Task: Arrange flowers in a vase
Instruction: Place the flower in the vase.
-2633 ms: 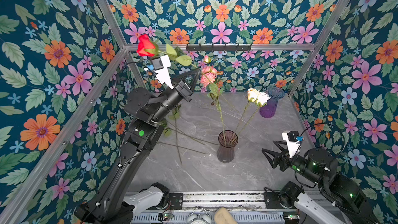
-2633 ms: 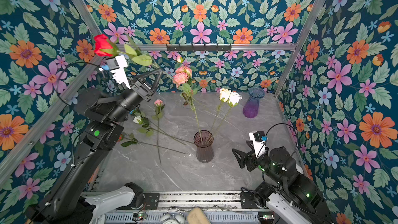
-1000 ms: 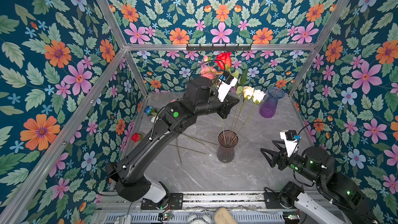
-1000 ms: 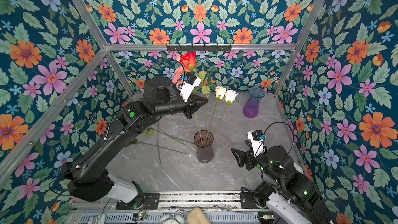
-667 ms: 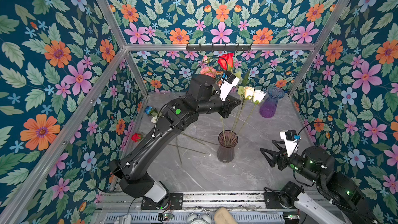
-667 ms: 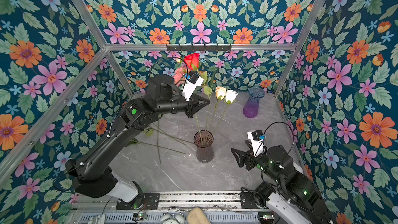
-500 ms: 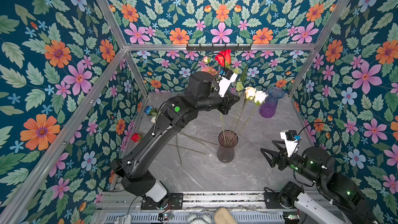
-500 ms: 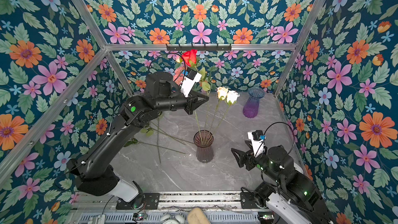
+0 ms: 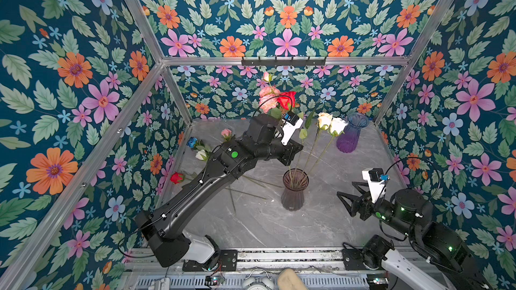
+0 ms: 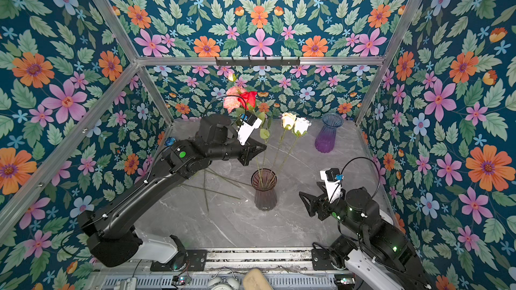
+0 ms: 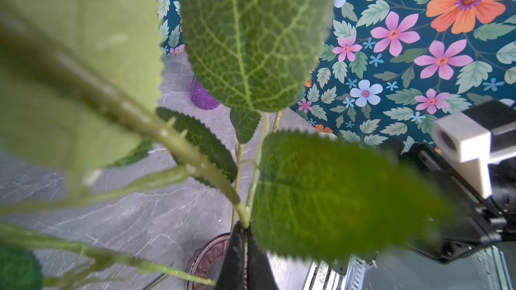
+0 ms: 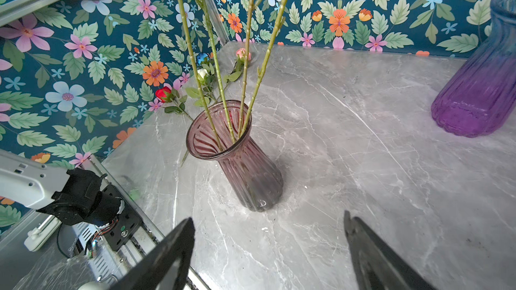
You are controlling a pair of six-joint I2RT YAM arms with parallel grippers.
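My left gripper (image 9: 298, 149) is shut on the thorny green stem of a red rose (image 9: 286, 100), above and just left of the mauve glass vase (image 9: 295, 191). In the left wrist view its closed fingertips (image 11: 240, 235) pinch the stem over the vase's rim (image 11: 205, 258). In the right wrist view that stem runs down into the vase (image 12: 237, 157) beside three others. A frilly pink bloom (image 9: 268, 97) and two pale roses (image 9: 331, 123) stand in the vase. My right gripper (image 9: 345, 188) hangs open and empty to the vase's right, wide apart in its wrist view (image 12: 268, 218).
A purple-blue vase (image 9: 349, 138) stands at the back right. Loose flowers lie by the left wall: blue (image 9: 192, 142), pink (image 9: 226, 133), white (image 9: 201, 154) and red (image 9: 176, 177), their stems reaching toward the mauve vase. Patterned walls enclose the grey table (image 9: 265, 227).
My left arm swung the red rose from the left over to the vase, then lowered it; the bloom now sits beside the frilly pink one. The right arm has not moved.
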